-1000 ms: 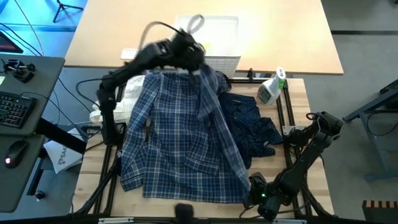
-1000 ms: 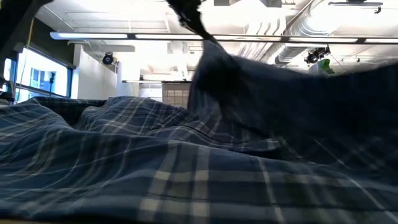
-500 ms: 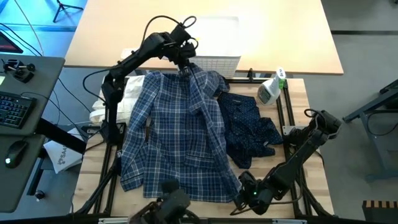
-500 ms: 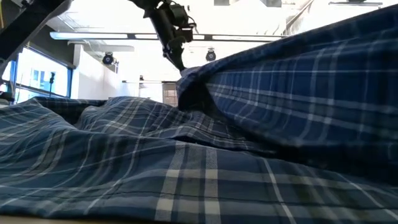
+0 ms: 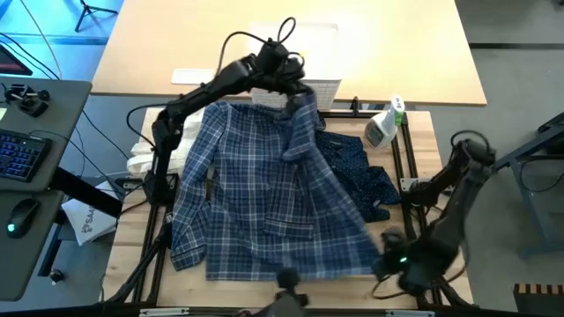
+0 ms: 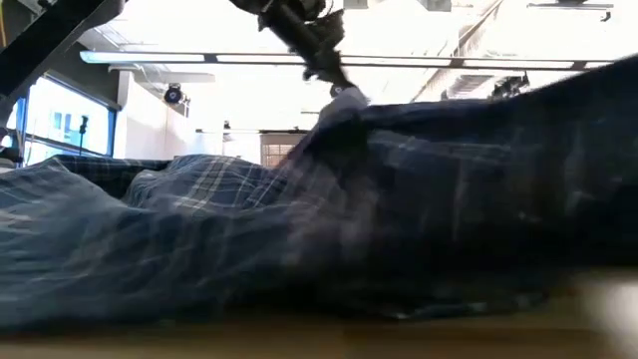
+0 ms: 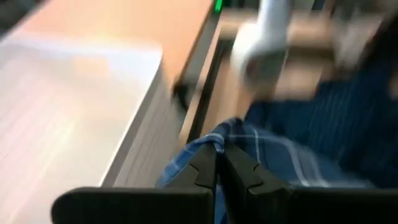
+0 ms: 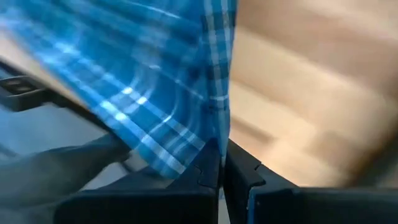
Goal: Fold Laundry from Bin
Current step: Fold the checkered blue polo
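Note:
The blue-white plaid shirt [image 5: 264, 189] lies spread over the table, its right part raised. My left gripper [image 5: 300, 88] is shut on its far right corner, just in front of the white bin [image 5: 310, 55]. My right gripper [image 5: 385, 244] is shut on its near right corner. Navy dotted trousers [image 5: 359, 172] lie on the table at the right, partly under the shirt. In the low view the shirt [image 6: 299, 239] fills the picture, peaking at my left gripper [image 6: 334, 82]. My left gripper pinches a bunched tip of plaid cloth [image 7: 214, 140] at the shirt's far right corner between its two shut fingers. The fingers slant down from the table's left. The corner is lifted clear and the cloth falls away from it toward the table. My right gripper pinches the shirt's edge [image 8: 217, 134] at its near right corner between its two shut fingers, which point steeply down. That corner is raised off the table and the cloth runs from it toward the far left.
A spray bottle [image 5: 384, 126] stands at the far right by the black frame rail. White cloth [image 5: 152, 151] lies on the table's far left corner. The bin's wall [image 7: 87, 118] is close beside my left gripper. Bare wood shows at the table's right edge [image 5: 441, 167].
My left gripper has gone toward the table's right edge and down a little, with the shirt's far corner. My right gripper has risen and gone right with the near corner. The shirt's right part, bunched inward before, is now spread toward the right, over the trousers.

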`<action>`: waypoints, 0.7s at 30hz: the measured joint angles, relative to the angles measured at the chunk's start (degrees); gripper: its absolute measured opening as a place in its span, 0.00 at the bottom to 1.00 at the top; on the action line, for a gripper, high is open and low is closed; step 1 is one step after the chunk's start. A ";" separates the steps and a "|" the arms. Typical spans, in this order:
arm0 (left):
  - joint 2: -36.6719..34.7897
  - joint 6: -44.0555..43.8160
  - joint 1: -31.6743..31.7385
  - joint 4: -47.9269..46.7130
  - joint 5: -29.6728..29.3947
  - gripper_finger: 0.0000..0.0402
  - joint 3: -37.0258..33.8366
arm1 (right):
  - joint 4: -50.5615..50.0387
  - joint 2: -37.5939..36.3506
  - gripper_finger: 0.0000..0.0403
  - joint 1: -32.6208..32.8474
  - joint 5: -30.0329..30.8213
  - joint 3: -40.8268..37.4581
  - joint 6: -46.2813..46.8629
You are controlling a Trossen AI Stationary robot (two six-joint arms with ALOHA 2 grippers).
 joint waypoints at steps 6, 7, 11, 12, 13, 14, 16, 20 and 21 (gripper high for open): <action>8.11 -12.16 -1.19 9.28 6.88 0.00 9.80 | -13.07 -8.15 0.00 7.73 -9.41 0.00 3.95; 8.06 -13.56 -1.34 13.01 8.11 0.00 8.52 | -14.07 -9.27 0.00 8.91 -11.58 0.00 4.25; 8.28 -18.57 -1.54 16.09 10.07 0.00 7.56 | -17.21 -10.59 0.00 14.22 -18.56 2.51 5.87; 8.28 -18.86 -1.56 14.83 10.23 0.00 8.19 | -18.15 -10.39 0.00 15.35 -19.96 3.82 6.23; 8.26 -18.95 -1.52 13.53 10.23 0.00 8.95 | -19.41 -10.06 0.00 16.24 -20.95 5.24 6.37; 8.26 -18.51 -1.47 12.37 10.20 0.00 9.54 | -20.54 -9.56 0.00 16.79 -21.50 6.51 6.53; 7.51 -17.31 -1.27 10.30 10.16 0.00 9.46 | -22.41 -8.49 0.00 16.93 -20.18 8.46 6.19; 5.62 -11.02 0.11 -2.34 5.48 0.00 9.43 | -19.48 -6.46 0.00 13.99 -10.89 8.56 3.45; 5.44 -8.63 0.58 -6.97 2.93 0.00 9.41 | -17.68 -5.83 0.00 13.07 -9.62 7.82 2.78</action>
